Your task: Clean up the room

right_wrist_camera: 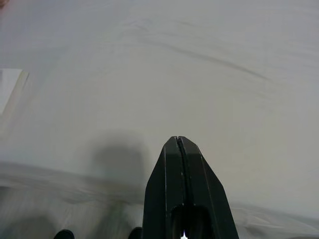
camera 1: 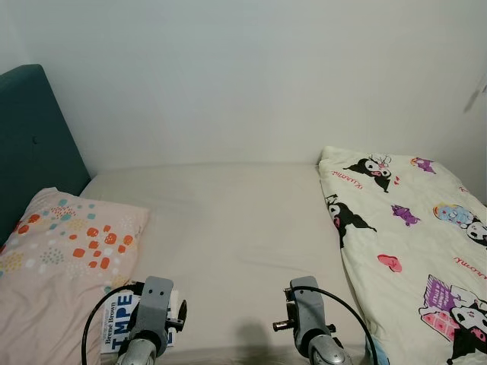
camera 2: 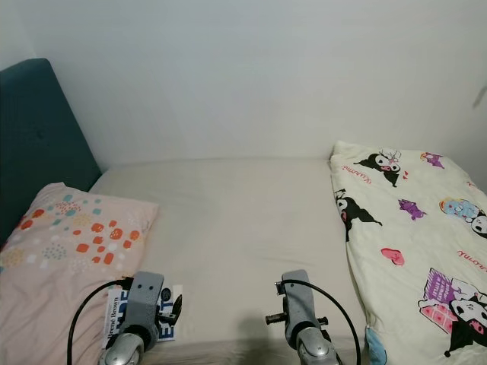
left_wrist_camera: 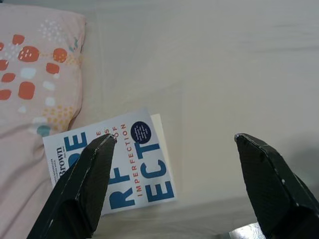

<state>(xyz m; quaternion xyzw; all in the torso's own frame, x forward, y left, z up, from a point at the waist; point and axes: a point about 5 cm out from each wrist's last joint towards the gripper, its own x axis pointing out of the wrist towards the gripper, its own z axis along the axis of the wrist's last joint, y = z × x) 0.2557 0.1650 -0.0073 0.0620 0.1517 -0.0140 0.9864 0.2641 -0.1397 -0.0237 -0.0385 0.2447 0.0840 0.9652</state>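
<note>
1. Left pincer (left_wrist_camera: 174, 144) is held spread wide above the book (left_wrist_camera: 117, 164); right pincer (right_wrist_camera: 182, 144) is pressed closed.
2. Book is found flat on the bed (camera 1: 228, 228), at the pillow's (camera 1: 61, 258) four o'clock.
3. Judged light, stiff, glossy; its free long edge is best pinched.

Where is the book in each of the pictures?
Left eye view: the book lies at the bottom left, beside the pillow, partly behind the left arm.
Right eye view: bottom left again, by the pillow.
Left wrist view: lower middle, under the open left gripper.
Right wrist view: a white corner at the left edge may be it.
Shared landmark: the spotted pillow.
</note>
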